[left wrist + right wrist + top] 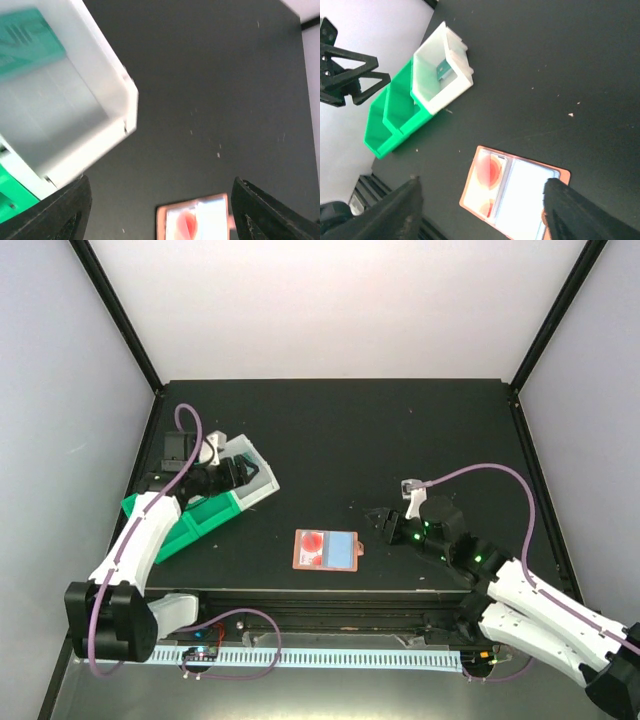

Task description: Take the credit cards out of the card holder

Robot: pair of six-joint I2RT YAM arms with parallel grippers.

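The salmon-brown card holder (325,549) lies open and flat near the table's front edge. Its left pocket holds a pale credit card with red markings (490,175). Its right pocket holds a grey-blue card (525,195). A teal card (30,37) lies inside the white compartment (75,125) of the tray. My left gripper (243,472) hovers over that compartment, open, with nothing between its fingers (65,210). My right gripper (383,523) hangs just right of the card holder, open and empty, and its wrist view looks down on the card holder (512,192).
The green-and-white compartment tray (190,520) lies tilted at the table's left side, under the left arm. The black table's front edge (330,592) runs just below the card holder. White walls with black posts surround the table.
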